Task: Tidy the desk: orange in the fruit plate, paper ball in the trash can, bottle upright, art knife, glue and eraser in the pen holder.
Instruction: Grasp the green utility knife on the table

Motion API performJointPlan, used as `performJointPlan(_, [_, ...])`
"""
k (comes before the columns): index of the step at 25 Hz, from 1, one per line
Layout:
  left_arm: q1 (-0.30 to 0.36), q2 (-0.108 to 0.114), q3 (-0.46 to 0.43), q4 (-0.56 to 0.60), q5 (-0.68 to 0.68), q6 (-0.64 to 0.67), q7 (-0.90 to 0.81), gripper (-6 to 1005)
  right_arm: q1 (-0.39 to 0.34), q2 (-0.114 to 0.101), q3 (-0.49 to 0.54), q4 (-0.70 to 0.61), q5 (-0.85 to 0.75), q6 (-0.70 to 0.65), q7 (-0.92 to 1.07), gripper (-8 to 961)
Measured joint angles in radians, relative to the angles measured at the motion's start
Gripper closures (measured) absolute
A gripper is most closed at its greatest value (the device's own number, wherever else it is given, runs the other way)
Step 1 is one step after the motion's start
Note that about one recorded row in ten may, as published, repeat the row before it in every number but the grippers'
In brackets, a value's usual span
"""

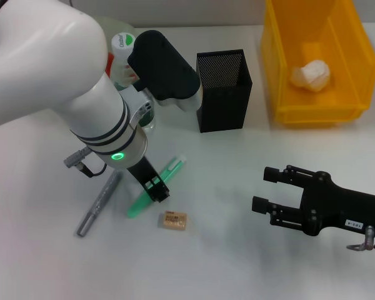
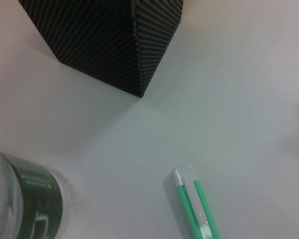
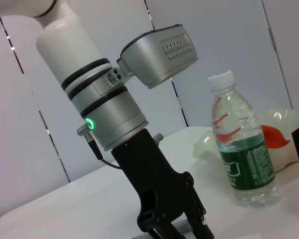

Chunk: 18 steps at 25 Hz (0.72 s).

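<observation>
My left gripper (image 1: 157, 187) is low over the middle of the green art knife (image 1: 144, 197), closed on it, with a finger on each side of it; the knife lies flat on the table (image 1: 237, 250). Its white end also shows in the left wrist view (image 2: 189, 186). The tan eraser (image 1: 173, 220) lies just in front of it. A grey pen-shaped glue tube (image 1: 100, 203) lies to the left. The bottle (image 3: 244, 159) stands upright. The orange (image 3: 275, 135) sits in the fruit plate (image 3: 284, 117). The paper ball (image 1: 311, 75) lies in the yellow trash can (image 1: 287, 94). The black mesh pen holder (image 1: 224, 90) stands at the back centre. My right gripper (image 1: 261, 189) hovers open and empty at the right.
The left arm's white body covers most of the back left of the table, hiding much of the bottle and plate in the head view. The pen holder stands close behind the left gripper.
</observation>
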Motion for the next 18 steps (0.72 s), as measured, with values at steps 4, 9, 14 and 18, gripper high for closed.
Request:
performJointPlan(4, [0.000, 0.000, 0.000, 0.000, -0.002, 0.000, 0.000, 636, 0.000, 0.000, 0.000, 0.000, 0.000, 0.000, 0.000, 220])
performJointPlan(9, [-0.001, 0.000, 0.001, 0.000, -0.001, -0.005, 0.000, 642, -0.001, 0.000, 0.000, 0.001, 0.000, 0.000, 0.000, 220])
performJointPlan(14, [-0.003, 0.000, 0.003, 0.000, -0.001, -0.009, 0.000, 669, -0.001, 0.000, 0.000, 0.002, 0.000, 0.000, 0.000, 221])
performJointPlan(18, [-0.003, 0.000, 0.003, 0.000, -0.001, -0.009, 0.000, 704, -0.002, 0.000, 0.000, 0.002, 0.000, 0.000, 0.000, 221])
